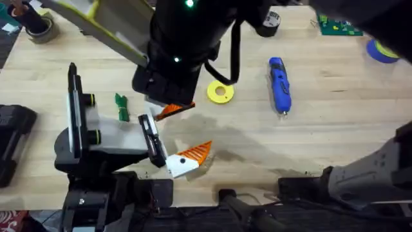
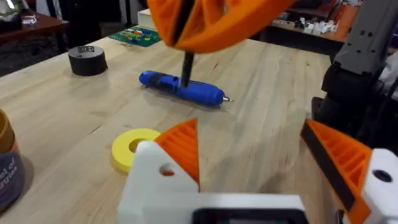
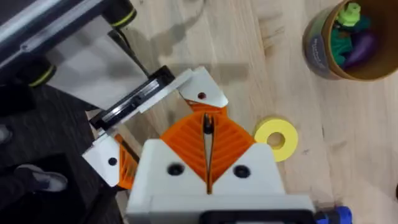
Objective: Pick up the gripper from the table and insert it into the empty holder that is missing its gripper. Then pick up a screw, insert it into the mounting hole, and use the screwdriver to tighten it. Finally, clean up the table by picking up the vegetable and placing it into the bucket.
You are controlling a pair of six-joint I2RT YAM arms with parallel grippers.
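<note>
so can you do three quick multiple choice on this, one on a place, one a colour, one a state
1. Where is the yellow disc?
A. on the table beside the screwdriver
B. inside a cup
C. on top of a tape roll

2. What colour is the screwdriver?
A. red
B. white
C. blue

3. What state is the right hand in?
A. wide open
B. shut on a thin dark piece
C. gripping the screwdriver

Answers:
1 A: the yellow disc lies flat on the table, a little way from the screwdriver.
2 C: its body is bright blue.
3 B: the right hand has its orange pads pressed together with a thin dark piece sticking out between them.
</note>
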